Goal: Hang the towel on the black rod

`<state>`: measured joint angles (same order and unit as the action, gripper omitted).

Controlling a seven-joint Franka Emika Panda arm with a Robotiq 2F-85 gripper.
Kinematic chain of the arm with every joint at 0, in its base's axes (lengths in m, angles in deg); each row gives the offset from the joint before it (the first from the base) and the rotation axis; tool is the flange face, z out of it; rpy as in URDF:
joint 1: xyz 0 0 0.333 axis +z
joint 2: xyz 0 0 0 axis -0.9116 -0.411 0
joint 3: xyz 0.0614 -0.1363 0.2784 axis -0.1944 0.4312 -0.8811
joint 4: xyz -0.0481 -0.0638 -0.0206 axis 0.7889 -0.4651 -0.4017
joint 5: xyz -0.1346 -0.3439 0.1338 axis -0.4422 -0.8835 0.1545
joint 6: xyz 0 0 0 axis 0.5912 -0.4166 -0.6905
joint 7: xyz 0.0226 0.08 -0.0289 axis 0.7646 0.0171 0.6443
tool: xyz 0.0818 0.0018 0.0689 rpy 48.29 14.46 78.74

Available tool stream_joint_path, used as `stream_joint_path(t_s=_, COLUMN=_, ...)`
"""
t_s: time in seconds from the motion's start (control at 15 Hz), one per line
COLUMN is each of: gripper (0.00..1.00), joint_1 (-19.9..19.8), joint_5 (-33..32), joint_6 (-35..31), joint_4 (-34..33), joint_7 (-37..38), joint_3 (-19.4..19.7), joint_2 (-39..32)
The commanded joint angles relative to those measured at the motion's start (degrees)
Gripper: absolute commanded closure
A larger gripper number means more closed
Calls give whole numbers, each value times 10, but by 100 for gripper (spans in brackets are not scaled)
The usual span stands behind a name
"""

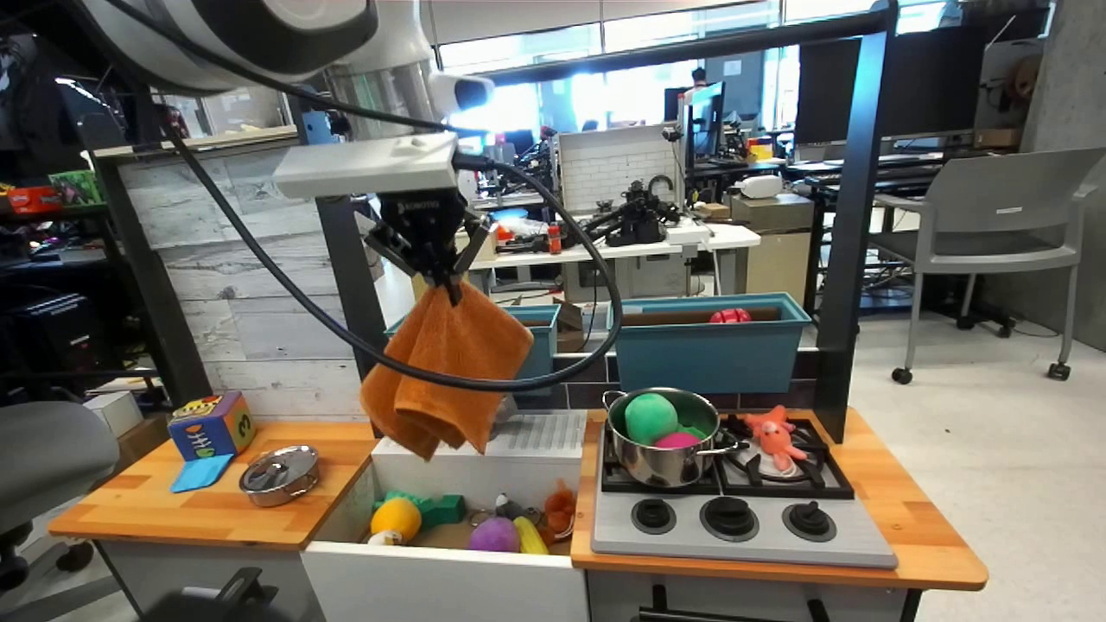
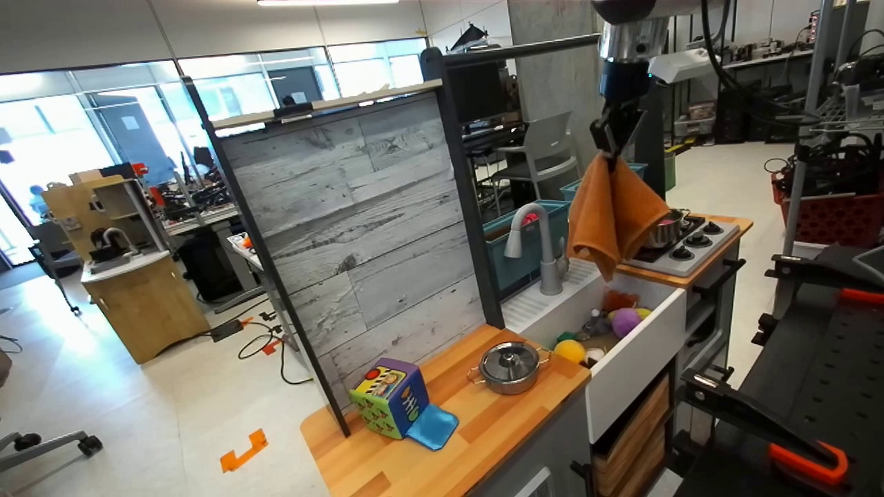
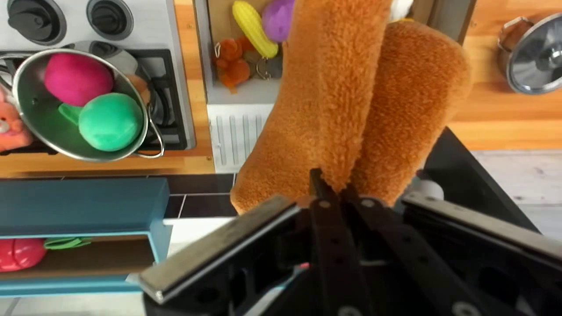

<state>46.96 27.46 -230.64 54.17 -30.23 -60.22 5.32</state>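
An orange towel (image 1: 458,363) hangs in loose folds from my gripper (image 1: 453,292). The jaws are shut on its upper part. It hangs over the sink basin, apart from the counter, in both exterior views, towel (image 2: 611,217) and gripper (image 2: 612,163). In the wrist view the towel (image 3: 303,118) spreads out from the fingertips (image 3: 334,186). The black rod (image 1: 734,43) runs across the top of the kitchen frame between two dark posts. It also shows in an exterior view (image 2: 521,50), partly hidden by the arm. My gripper appears lower than the rod. The rod is out of the wrist view.
A grey faucet (image 2: 549,255) stands behind the sink basin (image 1: 449,583), which holds several toys. A pot (image 1: 664,462) with toys sits on the stove. Teal planters (image 1: 704,354) stand behind. A white plank panel (image 2: 359,214) and dark post (image 2: 463,172) stand to the side.
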Motion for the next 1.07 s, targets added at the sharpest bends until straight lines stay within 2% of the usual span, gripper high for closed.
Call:
stream_joint_path(t_s=0.0, gripper=99, joint_1=-70, joint_5=145, joint_6=-27, joint_4=45, joint_7=-82, joint_3=-62, joint_2=71)
stream_joint_path(t_s=0.13, gripper=99, joint_1=-104, joint_5=239, joint_6=-11, joint_4=41, joint_7=-122, joint_3=-89, joint_2=98)
stream_joint_path(t_s=0.4, gripper=99, joint_1=-144, joint_5=423, joint_6=7, joint_4=18, joint_7=-188, joint_3=-114, joint_2=134)
stream_joint_path(t_s=0.67, gripper=99, joint_1=-156, joint_5=605, joint_6=0, joint_4=-1, joint_7=-255, joint_3=-124, joint_2=163)
stream_joint_path(t_s=1.0, gripper=99, joint_1=-164, joint_5=817, joint_6=24, joint_4=4, joint_7=-330, joint_3=-104, joint_2=235)
